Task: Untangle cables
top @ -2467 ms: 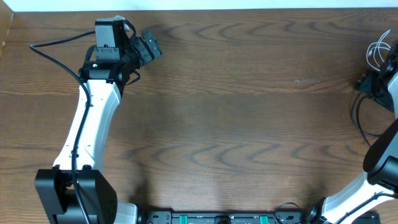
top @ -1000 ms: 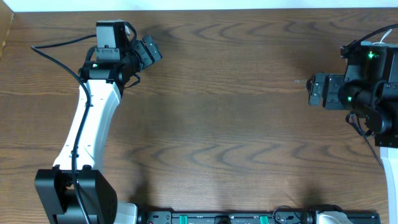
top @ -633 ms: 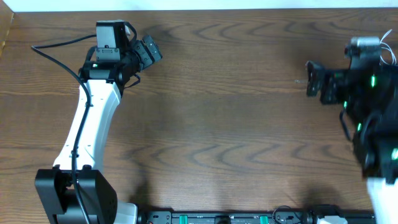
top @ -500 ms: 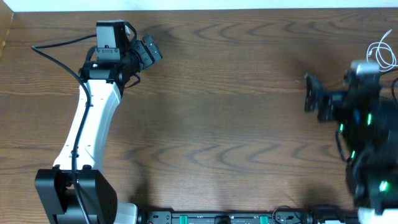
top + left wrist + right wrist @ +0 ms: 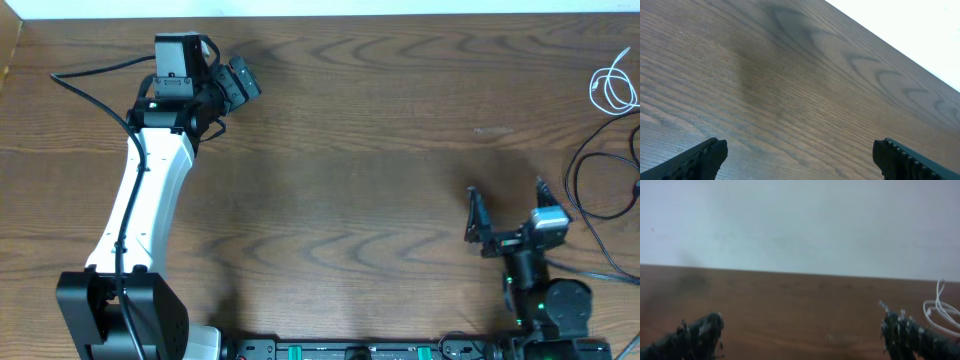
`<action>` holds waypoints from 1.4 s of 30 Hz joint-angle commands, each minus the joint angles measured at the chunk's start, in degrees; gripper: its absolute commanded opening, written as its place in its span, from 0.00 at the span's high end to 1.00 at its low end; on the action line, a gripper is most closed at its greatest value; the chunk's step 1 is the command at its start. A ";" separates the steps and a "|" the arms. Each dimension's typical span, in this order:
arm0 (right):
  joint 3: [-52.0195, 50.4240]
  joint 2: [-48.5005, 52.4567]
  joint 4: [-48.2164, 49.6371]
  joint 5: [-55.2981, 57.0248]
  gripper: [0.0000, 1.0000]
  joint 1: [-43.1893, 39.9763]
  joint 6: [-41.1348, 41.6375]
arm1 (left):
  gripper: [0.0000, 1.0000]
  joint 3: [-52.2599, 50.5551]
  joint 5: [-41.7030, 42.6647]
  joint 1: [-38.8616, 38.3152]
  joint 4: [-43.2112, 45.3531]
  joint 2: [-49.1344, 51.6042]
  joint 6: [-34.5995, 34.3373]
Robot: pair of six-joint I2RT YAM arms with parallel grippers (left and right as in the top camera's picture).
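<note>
The white cable (image 5: 611, 88) lies in small loops at the far right of the table, and its loop shows at the right edge of the right wrist view (image 5: 940, 311). A thin black cable (image 5: 583, 192) lies in a wide loop below it by the right edge, apart from the white one. My right gripper (image 5: 505, 214) is open and empty near the front right, well short of both cables; its fingertips frame bare wood in its wrist view (image 5: 800, 337). My left gripper (image 5: 240, 80) is open and empty at the far left over bare wood (image 5: 800, 162).
The brown wooden table (image 5: 360, 170) ends at a white wall along the far edge. The left arm's thick black wire (image 5: 90, 72) loops at the far left. A black rail with green parts (image 5: 350, 350) runs along the front edge.
My right arm has swung from the far right edge down to the front right, uncovering the white and black cables. The left arm has not moved.
</note>
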 commanded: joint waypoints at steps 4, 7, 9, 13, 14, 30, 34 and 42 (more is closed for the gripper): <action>-4.92 -4.57 -1.95 2.38 0.01 1.25 -0.59 | 0.02 0.26 -0.35 -0.13 -0.13 0.66 0.61; -4.94 -4.79 -6.21 1.90 0.01 1.27 -0.59 | 0.02 0.26 -0.35 -0.13 -0.13 0.66 0.61; -4.92 -4.63 -8.20 1.09 0.01 1.27 -0.59 | 0.02 0.26 -0.35 -0.13 -0.13 0.66 0.61; -4.92 -3.96 -8.09 1.16 0.01 1.25 -0.66 | 0.02 0.26 -0.35 -0.13 -0.13 0.66 0.59; -4.92 -3.91 -8.04 1.16 0.01 1.25 -0.63 | 0.02 0.26 -0.35 -0.13 -0.13 0.66 0.61; -4.92 -3.85 -8.04 1.16 0.01 1.25 -0.63 | 0.02 0.26 -4.15 -0.11 -0.09 0.66 3.72; -4.92 -3.85 -8.04 1.16 0.01 1.25 -0.63 | 0.02 0.13 -12.98 0.04 -0.13 0.66 5.97; -4.92 -3.85 -8.04 1.16 0.01 1.25 -0.63 | 0.02 -2.67 -15.15 0.02 -1.79 -7.30 7.91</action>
